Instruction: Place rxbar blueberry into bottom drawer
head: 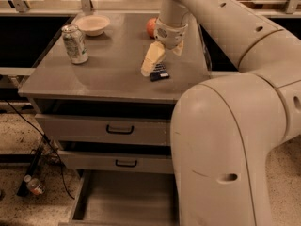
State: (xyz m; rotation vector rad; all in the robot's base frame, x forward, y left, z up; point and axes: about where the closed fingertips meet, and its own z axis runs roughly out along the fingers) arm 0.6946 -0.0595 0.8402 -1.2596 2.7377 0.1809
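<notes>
Gripper [150, 66]: low over the right half of the cabinet top [108, 76], tilted down to the left, tip at the rxbar blueberry [160, 74]; contact cannot be told.
Rxbar blueberry: flat on the top, near the front edge.
Apple [150, 27]: at the back, partly hidden by the arm.
Can [75, 44]: upright, left side.
Bowl [92, 24]: behind the can, at the back.
Upper drawers [120, 130]: two, each with a black handle.
Bottom drawer [127, 197]: pulled out, grey floor showing.
</notes>
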